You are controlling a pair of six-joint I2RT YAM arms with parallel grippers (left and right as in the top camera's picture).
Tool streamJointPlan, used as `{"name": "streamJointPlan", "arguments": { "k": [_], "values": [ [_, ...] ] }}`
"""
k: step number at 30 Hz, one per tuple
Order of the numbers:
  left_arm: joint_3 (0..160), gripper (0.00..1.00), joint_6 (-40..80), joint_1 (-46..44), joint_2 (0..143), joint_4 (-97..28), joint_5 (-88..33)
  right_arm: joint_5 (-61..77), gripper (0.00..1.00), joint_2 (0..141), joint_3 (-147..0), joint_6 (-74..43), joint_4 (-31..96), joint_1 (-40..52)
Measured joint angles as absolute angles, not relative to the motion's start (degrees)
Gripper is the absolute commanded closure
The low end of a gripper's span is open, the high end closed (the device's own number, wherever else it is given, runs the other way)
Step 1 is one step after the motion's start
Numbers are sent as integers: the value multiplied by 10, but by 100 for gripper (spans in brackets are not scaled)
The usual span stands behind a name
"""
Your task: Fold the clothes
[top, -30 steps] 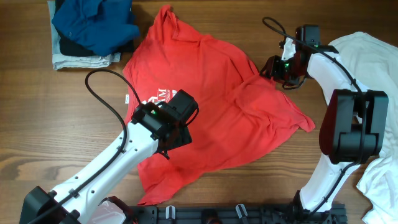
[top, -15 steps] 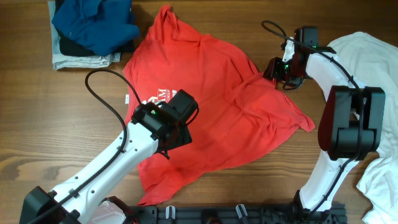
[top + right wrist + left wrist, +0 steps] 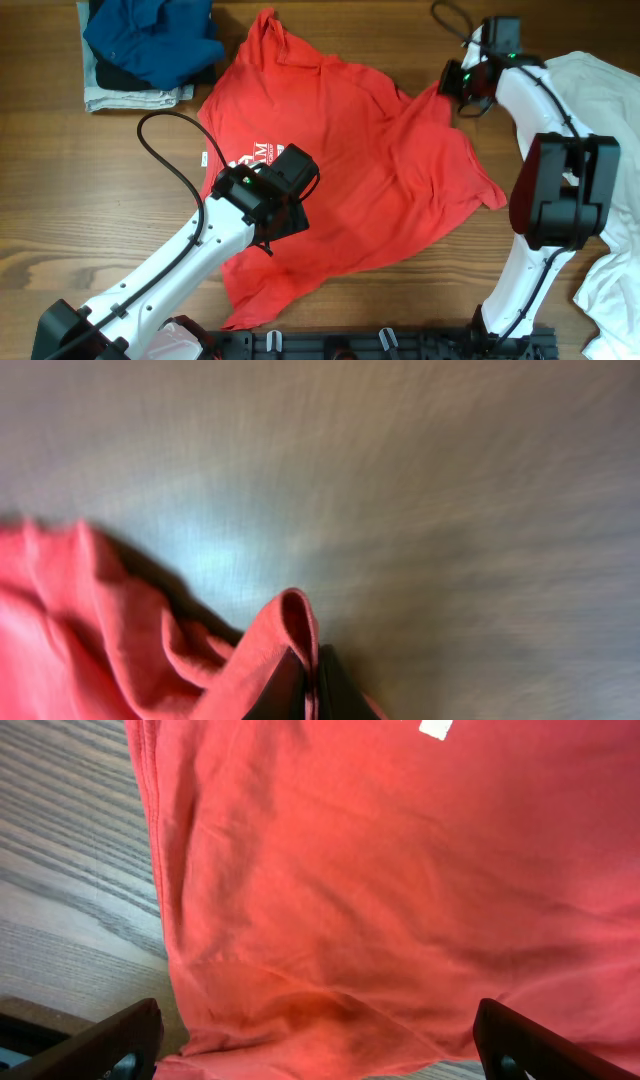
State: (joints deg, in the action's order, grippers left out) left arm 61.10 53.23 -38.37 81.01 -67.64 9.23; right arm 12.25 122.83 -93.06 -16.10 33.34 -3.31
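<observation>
**Two tools over one red T-shirt, only the right one gripping**

Nearest the base, the left tool [image 3: 325,1045] is hanging wide open just above the near-left part of the red T-shirt [image 3: 370,170] and holding nothing. Its wrist view is showing a seamed edge of cloth with bare surface [image 3: 100,180] beside it. The shirt is lying spread and rumpled across the middle of the surface, white lettering toward the left. Its longer run seems to be going from the near-left edge up to the far point.

Farther out, the right tool [image 3: 302,682] is pinching a raised fold at the shirt's far-right edge, jaws closed on it. From that pinch nearly all the cloth is lying leftward and nearer. Any fold is likely going that way, and the right arm is the one placed for it.

A white shirt [image 3: 610,110] is lying at the right, and a folded pile [image 3: 150,45] is sitting at the far left.
</observation>
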Motion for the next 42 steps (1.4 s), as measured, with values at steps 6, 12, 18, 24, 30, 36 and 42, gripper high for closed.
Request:
{"name": "streamJointPlan", "arguments": {
  "k": [6, 12, 18, 24, 30, 36, 42],
  "values": [
    [611, 0, 532, -384, 810, -677, 96, 24, 96, 1228, -946, -189, 241, -89],
    [611, 0, 532, -384, 810, -664, 99, -65, 26, 1228, -947, -193, 222, -114],
    [611, 0, 532, -384, 811, -645, 101, -80, 0, 1217, -948, -189, 331, -116],
    [611, 0, 532, -384, 811, -641, 100, -55, 0, 985, -956, -264, 610, -116],
    [611, 0, 532, -384, 811, -645, 100, -39, 8, 952, -858, -311, 690, -116],
    [611, 0, 532, -384, 811, -672, 100, -36, 3, 961, -703, -326, 578, -116],
    [611, 0, 532, -384, 811, -684, 96, -37, 3, 962, -622, -349, 499, -125]
  ]
}}
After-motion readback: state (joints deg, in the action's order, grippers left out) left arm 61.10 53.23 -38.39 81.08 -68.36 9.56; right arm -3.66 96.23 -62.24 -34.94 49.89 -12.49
